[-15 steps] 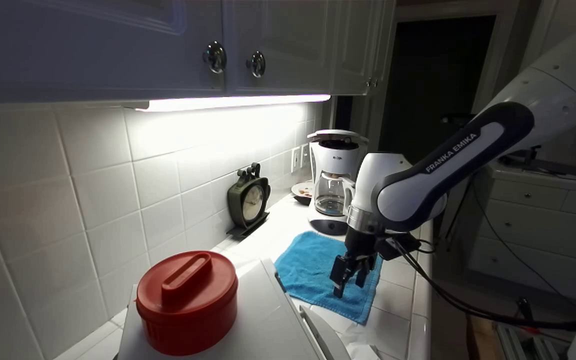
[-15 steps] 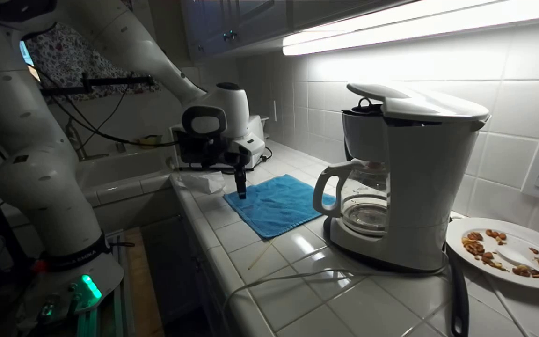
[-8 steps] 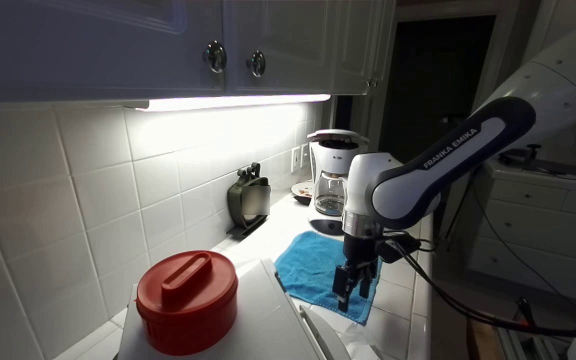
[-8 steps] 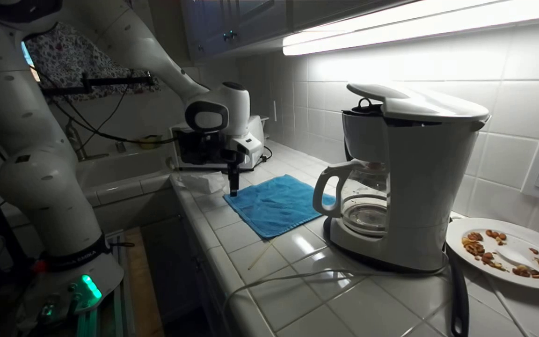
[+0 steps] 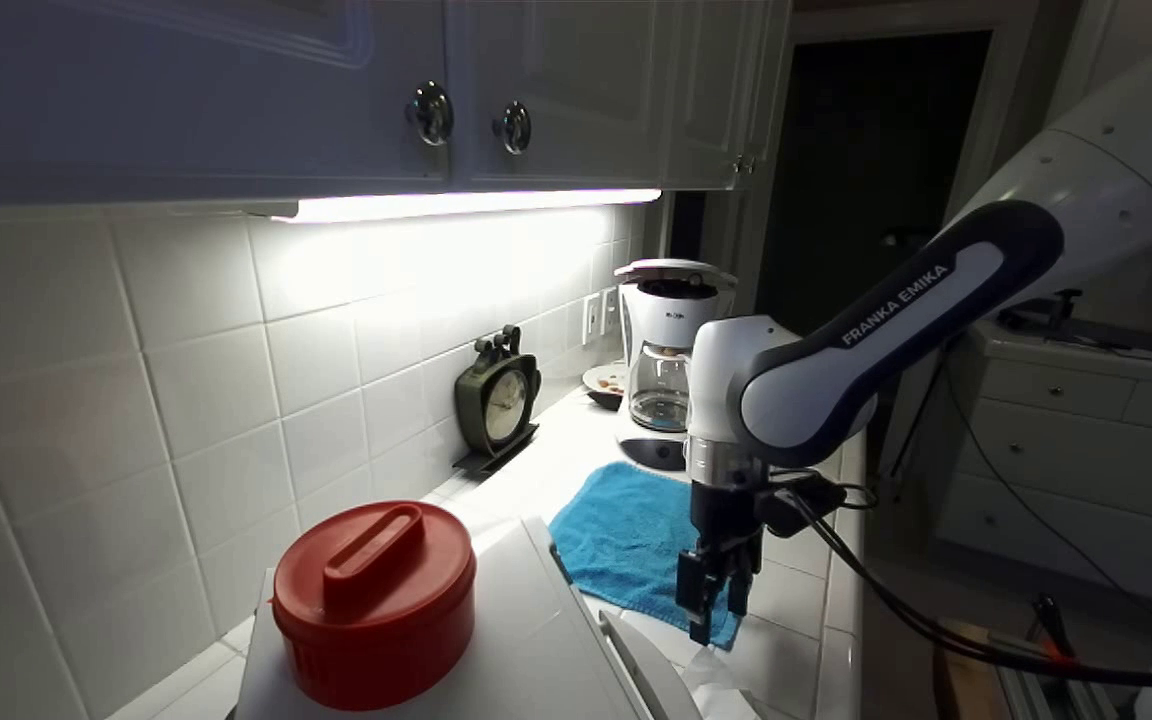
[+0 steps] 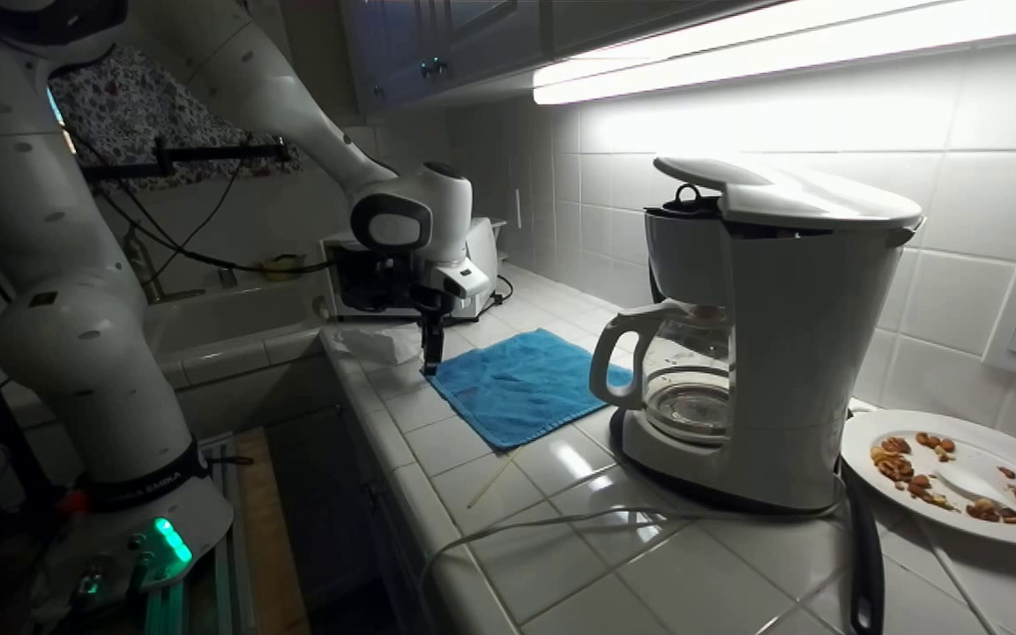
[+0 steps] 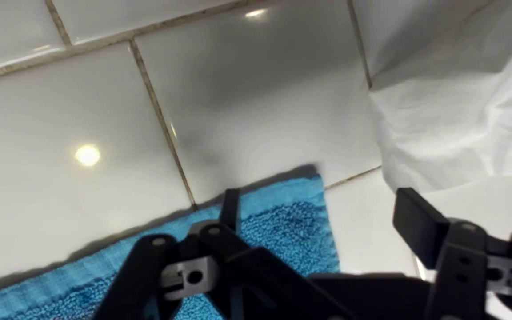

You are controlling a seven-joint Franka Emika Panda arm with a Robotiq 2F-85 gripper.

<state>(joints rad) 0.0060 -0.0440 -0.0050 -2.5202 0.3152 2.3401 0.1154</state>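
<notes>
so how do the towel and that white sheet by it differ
The towel is blue; the sheet is white. The towel lies nearly flat, while the sheet is crumpled. The towel looks fuzzy; the sheet looks smooth between creases. Both lie on the white tiled counter.

The wrist view's left and bottom edges cut off the blue towel (image 7: pixel 289 226), and the end effector (image 7: pixel 320 212) hides more of it — whether the two touch cannot be told. The crumpled white sheet (image 7: pixel 447 126) runs out past the right edge there; its material is unclear. In an exterior view the bottom edge cuts off the white appliance (image 5: pixel 526 640), and the pale round dial (image 5: pixel 507 406) is too small to read. The plate (image 6: pixel 989 445) shows only partly in both exterior views — trimmed by the edge or behind the coffee maker (image 5: pixel 674 325).
</notes>
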